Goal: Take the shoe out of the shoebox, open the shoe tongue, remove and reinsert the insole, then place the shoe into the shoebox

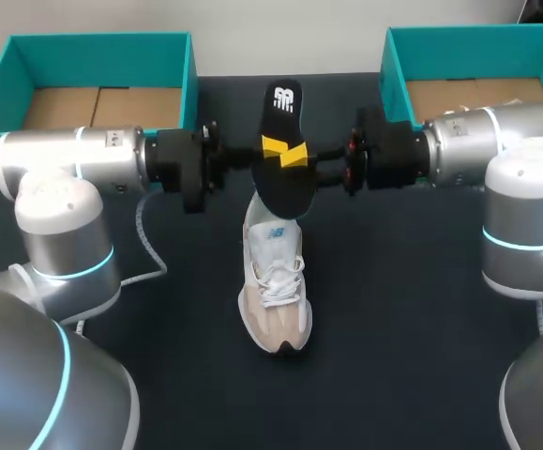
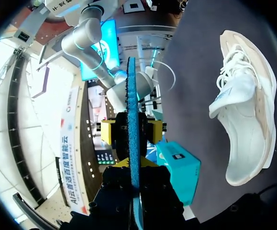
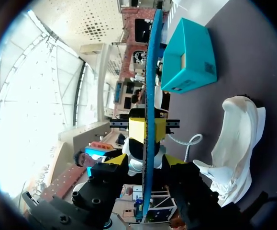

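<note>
Upper centre: flat, elongated black insole [image 1: 283, 183], blue underside, clamped at mid-length by left claw [image 1: 271, 146], right claw [image 1: 296, 156] closing on it; below, white-and-tan laced shoe [image 1: 273, 291] on dark table [image 1: 393, 309].

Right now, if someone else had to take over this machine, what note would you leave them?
Grip: the left fingers are shut on the insole, held in the air. The right fingers are closing on it from the other side.
Things: the shoe lies on the table below the insole. Two teal boxes stand at the back, the left box and the right box.
Done: shoe out, insole out.
Left: insole back in, shoe into a box.
</note>
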Robot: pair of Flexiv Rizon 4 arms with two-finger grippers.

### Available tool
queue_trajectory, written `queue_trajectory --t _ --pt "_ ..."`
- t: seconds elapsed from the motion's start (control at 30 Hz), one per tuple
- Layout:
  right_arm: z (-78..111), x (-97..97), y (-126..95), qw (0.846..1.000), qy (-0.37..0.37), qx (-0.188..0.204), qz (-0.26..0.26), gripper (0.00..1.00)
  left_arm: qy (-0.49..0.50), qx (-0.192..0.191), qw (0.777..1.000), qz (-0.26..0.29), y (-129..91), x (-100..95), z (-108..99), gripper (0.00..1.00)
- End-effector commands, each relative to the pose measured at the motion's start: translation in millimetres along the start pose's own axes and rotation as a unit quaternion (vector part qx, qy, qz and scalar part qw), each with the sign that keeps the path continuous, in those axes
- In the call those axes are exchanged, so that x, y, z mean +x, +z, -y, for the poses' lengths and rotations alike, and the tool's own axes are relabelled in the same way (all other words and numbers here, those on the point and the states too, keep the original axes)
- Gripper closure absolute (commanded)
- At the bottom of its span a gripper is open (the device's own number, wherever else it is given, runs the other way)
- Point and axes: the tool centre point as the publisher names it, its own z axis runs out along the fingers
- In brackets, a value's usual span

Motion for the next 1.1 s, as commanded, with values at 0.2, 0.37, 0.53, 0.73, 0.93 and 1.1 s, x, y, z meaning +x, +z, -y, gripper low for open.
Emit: queue_trajectory --t 0.2,0.37,0.53,0.73,0.93,1.1 --pt "-1.8 -4.1 3 1.000 0.002 0.004 -0.002 0.71 -0.005 -0.002 1.000 0.004 1 -1.6 7 1.00" --pt "-1.3 -5.2 5 1.000 0.003 0.005 -0.005 1.00 -0.014 0.001 1.000 0.006 2 -3.1 11 1.00" --pt "-0.7 -5.3 5 1.000 0.001 0.006 -0.006 1.00 -0.019 -0.001 1.000 0.010 5 -3.7 12 1.00" --pt "0.1 -4.1 5 1.000 -0.001 0.008 -0.006 1.00 -0.023 -0.019 1.000 0.004 1 -2.6 10 0.00" --pt "0.7 -8.0 -5 0.999 -0.033 -0.009 -0.002 1.00 -0.081 -0.043 0.996 -0.015 -17 -12.3 -2 0.00" --pt "-7.0 -7.0 -19 0.993 -0.119 -0.023 0.016 1.00 -0.214 -0.048 0.971 -0.090 -47 -12.5 -9 0.00"
